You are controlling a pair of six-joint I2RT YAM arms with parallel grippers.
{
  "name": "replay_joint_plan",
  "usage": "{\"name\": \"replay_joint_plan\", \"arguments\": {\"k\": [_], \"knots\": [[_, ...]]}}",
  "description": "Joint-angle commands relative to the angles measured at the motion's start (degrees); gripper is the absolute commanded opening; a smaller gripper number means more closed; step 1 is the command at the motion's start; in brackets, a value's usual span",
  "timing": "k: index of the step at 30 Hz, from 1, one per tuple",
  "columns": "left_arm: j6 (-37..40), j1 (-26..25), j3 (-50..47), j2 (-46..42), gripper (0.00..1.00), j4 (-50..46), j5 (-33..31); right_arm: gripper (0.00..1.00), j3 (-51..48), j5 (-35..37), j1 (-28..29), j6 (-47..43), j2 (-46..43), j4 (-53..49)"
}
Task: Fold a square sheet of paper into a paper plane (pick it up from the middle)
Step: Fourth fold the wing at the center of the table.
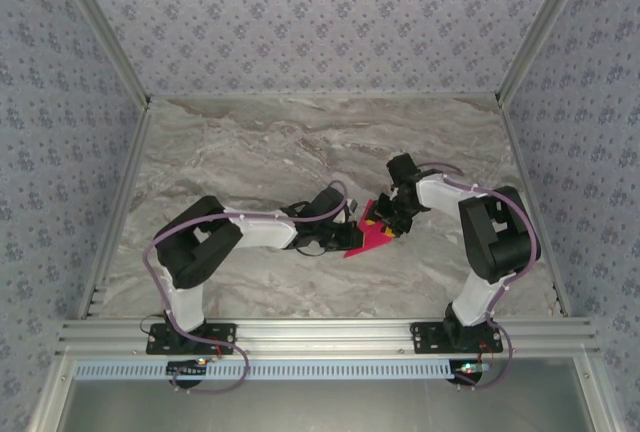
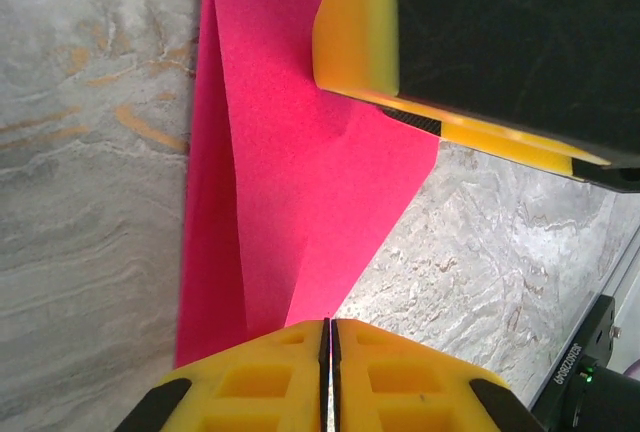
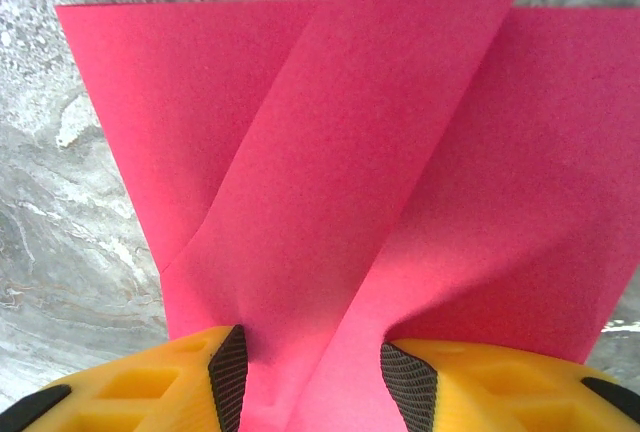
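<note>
- Paper (image 1: 368,239): thin, limp, creases easily. It lies part-folded on the worktop (image 1: 300,142) between your arms; take it along a fold, lightly.
- Left gripper (image 2: 330,337): jaws closed together at the paper's edge; whether paper is nipped, you cannot tell.
- Right gripper (image 3: 310,372): jaws half open, straddling a raised ridge of paper.

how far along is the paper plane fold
Partway. Done: the pink paper already carries creases and a folded flap, so it is no longer a flat square. In hand: the left tool is shut at its edge, and the right tool straddles a raised fold. Left: no narrow dart shape yet.
</note>
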Motion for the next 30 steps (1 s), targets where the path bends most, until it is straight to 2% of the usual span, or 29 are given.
{"name": "replay_joint_plan", "arguments": {"k": [1,30], "knots": [[-1.14,0.34,1.63,1.37,0.11,-1.9,0.08,0.5,-5.35,9.31,0.92,-0.92,10.37,2.67],[-1.05,1.13,1.87,2.01,0.11,-4.49,-3.12,0.52,-5.0,10.71,1.31,-0.94,12.82,2.32]]}}
